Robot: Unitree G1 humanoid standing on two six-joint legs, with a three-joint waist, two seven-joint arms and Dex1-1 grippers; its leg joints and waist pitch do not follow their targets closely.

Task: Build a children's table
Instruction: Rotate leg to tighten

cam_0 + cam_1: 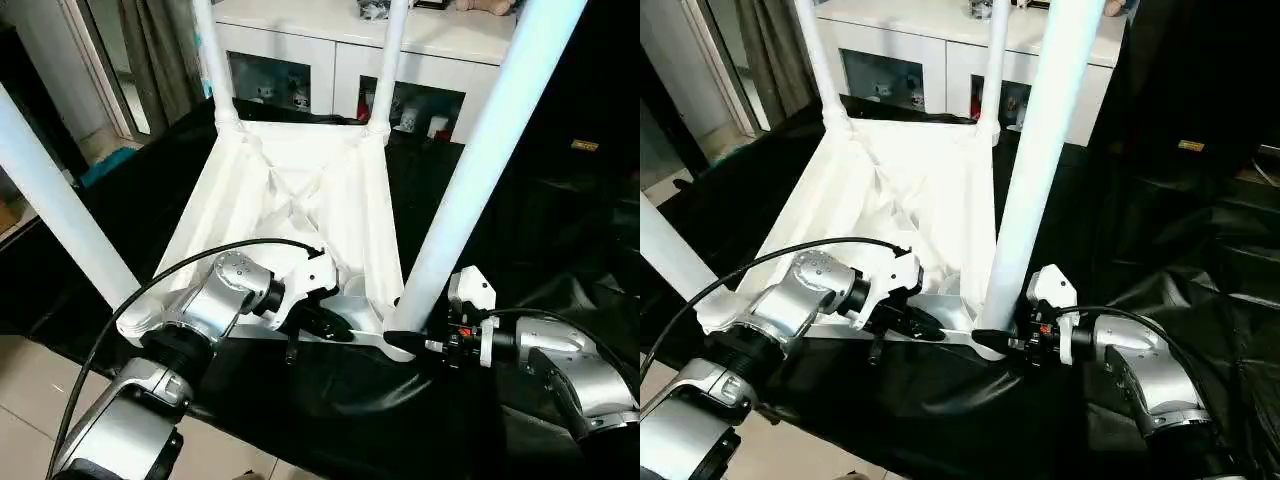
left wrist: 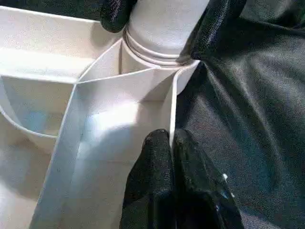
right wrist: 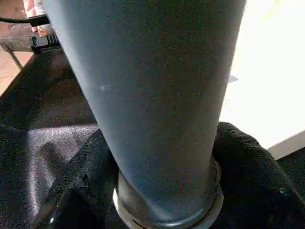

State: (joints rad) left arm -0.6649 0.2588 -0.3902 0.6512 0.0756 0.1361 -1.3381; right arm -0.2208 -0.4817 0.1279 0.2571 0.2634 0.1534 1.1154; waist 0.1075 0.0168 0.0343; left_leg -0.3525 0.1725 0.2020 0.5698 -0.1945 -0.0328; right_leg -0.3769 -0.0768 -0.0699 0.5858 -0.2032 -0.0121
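Observation:
The children's table lies upside down on black cloth, its ribbed white underside (image 1: 300, 190) facing up. Legs stand in its corner sockets: near-left (image 1: 60, 200), far-left (image 1: 212, 60), far-right (image 1: 390, 60) and near-right (image 1: 480, 150). My left gripper (image 2: 170, 136) is shut on the thin front rim of the top, close to the near-right corner. My right gripper (image 1: 405, 338) reaches in from the right. Its black fingers (image 2: 114, 14) press against both sides of the near-right leg's base (image 3: 157, 119), just above the socket.
A white cabinet with glass doors (image 1: 300, 70) stands right behind the table. Black cloth (image 1: 540, 220) covers the work surface and drops off at the front towards the tiled floor (image 1: 30, 380). A doorway and curtain (image 1: 150, 50) are at the far left.

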